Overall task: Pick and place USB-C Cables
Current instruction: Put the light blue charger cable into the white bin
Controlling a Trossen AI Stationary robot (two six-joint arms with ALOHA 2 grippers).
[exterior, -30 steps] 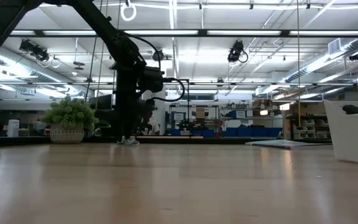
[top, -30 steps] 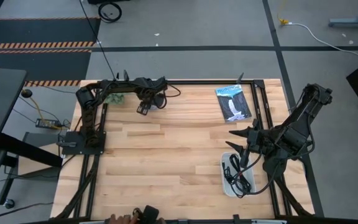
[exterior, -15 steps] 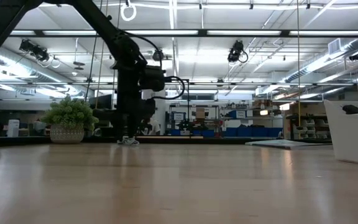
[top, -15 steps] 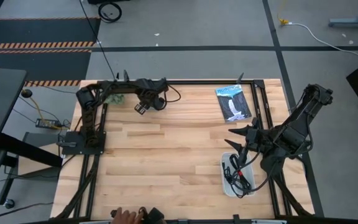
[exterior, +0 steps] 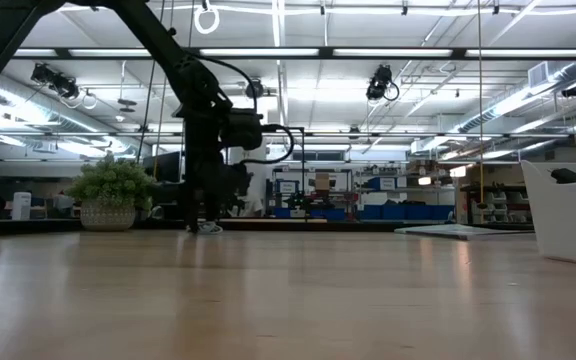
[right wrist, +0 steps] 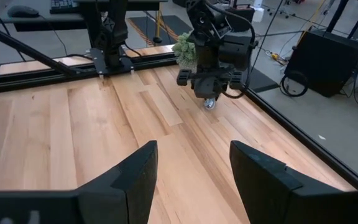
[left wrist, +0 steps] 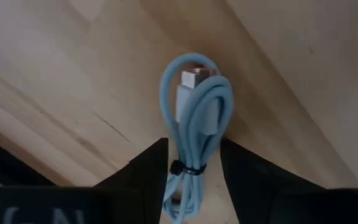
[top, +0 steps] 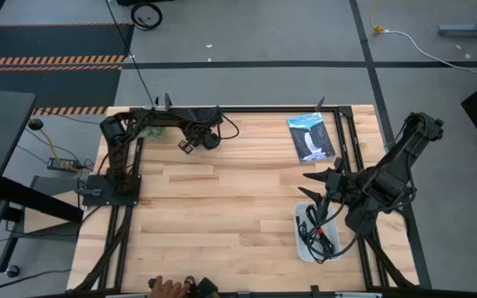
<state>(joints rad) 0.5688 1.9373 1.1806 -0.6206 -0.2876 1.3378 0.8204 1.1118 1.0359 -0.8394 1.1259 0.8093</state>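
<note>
The light blue USB-C cable [left wrist: 194,118] is a small tied coil near the table's far left. My left gripper [top: 187,145] stands over it pointing down, closing on it [left wrist: 191,167]. In the right wrist view the coil [right wrist: 210,103] shows just below those fingers. Black cables [top: 313,228] lie in a white bin [top: 300,242] at the near right. My right gripper [top: 315,201] hovers open above that bin [right wrist: 191,168]. The white cable does not show apart from the rest. My left gripper is closing on the light blue cable's coil at its tied middle [left wrist: 188,169] between the two fingers, from above, pointing down. The looped end with the plug [left wrist: 194,78] sticks out past the fingertips. Whether the coil still touches the wood, I cannot tell.
A flat black-and-blue packet [top: 311,136] lies at the far right. A fuzzy green plant ball [exterior: 113,190] sits at the far left corner, close behind the left arm. A person's hand [top: 166,288] shows at the near edge. Bare wood spans the table's middle.
My left gripper has shifted a little toward the table's left edge, staying low over the light blue cable. The person's hand at the near edge has moved slightly.
</note>
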